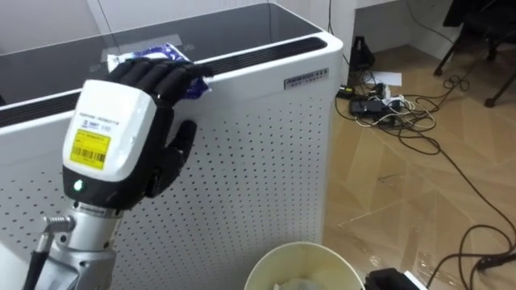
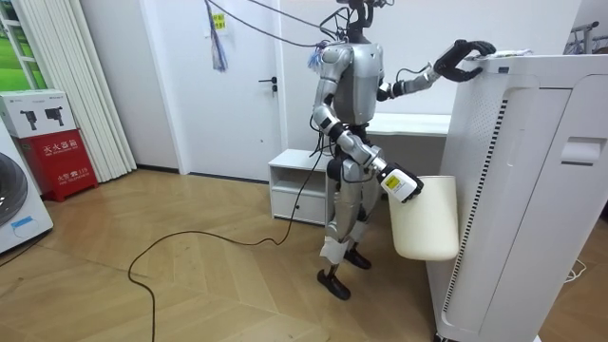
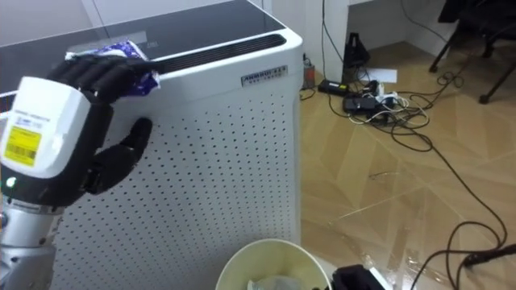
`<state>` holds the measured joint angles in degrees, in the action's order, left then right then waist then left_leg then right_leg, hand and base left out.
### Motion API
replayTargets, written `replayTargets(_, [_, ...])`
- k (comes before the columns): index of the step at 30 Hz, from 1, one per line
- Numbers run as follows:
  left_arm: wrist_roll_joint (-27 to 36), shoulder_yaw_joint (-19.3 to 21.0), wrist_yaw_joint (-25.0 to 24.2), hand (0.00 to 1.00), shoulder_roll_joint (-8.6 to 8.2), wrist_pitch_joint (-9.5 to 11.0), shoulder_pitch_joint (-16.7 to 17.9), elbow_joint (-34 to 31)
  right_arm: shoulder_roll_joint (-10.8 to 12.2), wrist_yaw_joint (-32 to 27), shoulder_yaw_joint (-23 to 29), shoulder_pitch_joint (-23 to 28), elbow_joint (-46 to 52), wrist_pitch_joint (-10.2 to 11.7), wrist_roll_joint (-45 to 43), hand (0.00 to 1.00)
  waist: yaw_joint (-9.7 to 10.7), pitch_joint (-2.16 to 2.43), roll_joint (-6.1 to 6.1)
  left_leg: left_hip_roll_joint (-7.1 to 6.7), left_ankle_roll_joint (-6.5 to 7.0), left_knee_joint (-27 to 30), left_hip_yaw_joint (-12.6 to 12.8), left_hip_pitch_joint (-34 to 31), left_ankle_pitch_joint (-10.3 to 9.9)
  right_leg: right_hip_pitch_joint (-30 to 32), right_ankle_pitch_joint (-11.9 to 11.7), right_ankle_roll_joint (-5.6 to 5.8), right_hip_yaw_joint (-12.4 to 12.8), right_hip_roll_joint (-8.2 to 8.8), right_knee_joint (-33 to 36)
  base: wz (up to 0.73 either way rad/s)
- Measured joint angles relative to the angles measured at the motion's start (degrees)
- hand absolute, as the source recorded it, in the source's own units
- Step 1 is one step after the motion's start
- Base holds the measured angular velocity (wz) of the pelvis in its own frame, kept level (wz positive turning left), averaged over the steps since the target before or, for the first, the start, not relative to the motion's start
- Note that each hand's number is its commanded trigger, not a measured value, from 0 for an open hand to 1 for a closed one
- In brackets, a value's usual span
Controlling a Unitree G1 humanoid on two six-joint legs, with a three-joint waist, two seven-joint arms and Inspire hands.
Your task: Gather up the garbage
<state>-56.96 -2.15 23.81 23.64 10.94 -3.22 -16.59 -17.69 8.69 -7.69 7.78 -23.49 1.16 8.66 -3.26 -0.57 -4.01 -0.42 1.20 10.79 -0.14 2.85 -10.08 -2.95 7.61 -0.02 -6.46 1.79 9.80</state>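
Your left hand [image 1: 113, 141] is reaching up in the upper left of the frame, arm raised. Its fingers [image 1: 157, 74] are curling over the blue-and-white wrapper [image 1: 164, 53] lying on the top edge of the white perforated cabinet [image 1: 258, 145], and the thumb is splaying against the front panel. Your right hand [image 2: 402, 186] is meeting the rim of the cream bin [image 2: 429, 223] beside the cabinet; it is gripping the bin.

The robot stands between a low white shelf [image 2: 299, 185] and a tall white unit [image 2: 532, 190] — left hand [image 2: 463, 55] curled over garbage [image 2: 503, 54] at the unit's top edge, right hand [image 2: 401, 186] low at a cream bin [image 2: 427, 223].
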Motion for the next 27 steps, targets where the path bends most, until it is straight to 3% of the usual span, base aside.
replayTargets(4, [-0.22, 0.29, -0.37, 1.00, -0.14, -2.04, -1.41, -1.00, -0.01, 0.31, 0.11, -0.03, 0.05, -1.13, -0.07, 1.00, 0.07, 0.12, -0.03, 0.03, 0.01, -0.13, 1.71, -0.05, 0.00, 0.04, 0.20, 0.15, 0.03, 0.14, -0.04, 0.00])
replayTargets(12, [-1.16, 1.00, -0.52, 1.00, -0.13, -2.65, -1.68, -0.91, -0.01, 0.19, 0.34, -0.79, 0.05, -3.66, -0.08, 1.00, 0.14, 0.34, -0.29, 0.19, 0.03, -0.16, 3.22, 0.30, 0.01, -0.08, 0.34, 0.14, 0.26, 0.21, 0.08, 0.00])
replayTargets(23, [-0.83, 1.29, -0.77, 1.00, -0.01, -3.39, -2.06, -1.33, -0.02, -0.68, 1.22, -1.00, 0.07, -3.79, 0.45, 1.00, 0.22, 0.29, -0.08, 0.44, 0.02, -0.15, 3.11, 0.41, 0.02, -0.08, 0.53, -0.07, 0.20, 0.35, 0.41, 0.00])
replayTargets(25, [1.37, 1.25, -0.76, 1.00, -0.05, -3.39, -2.50, -1.38, -0.02, -1.25, 1.21, -1.02, 0.26, -3.78, 0.71, 1.00, 0.24, 0.12, 0.34, 0.43, 0.02, -0.10, 3.08, 0.40, 0.02, 0.11, 0.93, -0.06, 0.17, 0.40, 0.98, 0.02])
replayTargets(27, [4.80, 1.28, -0.89, 1.00, -0.08, -3.39, -2.23, -2.03, 0.02, -1.85, 0.97, -1.02, 0.73, -3.77, 0.89, 1.00, 0.20, 0.24, 0.55, 0.40, 0.02, -0.12, 3.10, 0.54, 0.02, -0.05, 1.02, -0.04, 0.18, 0.15, 0.89, 0.00])
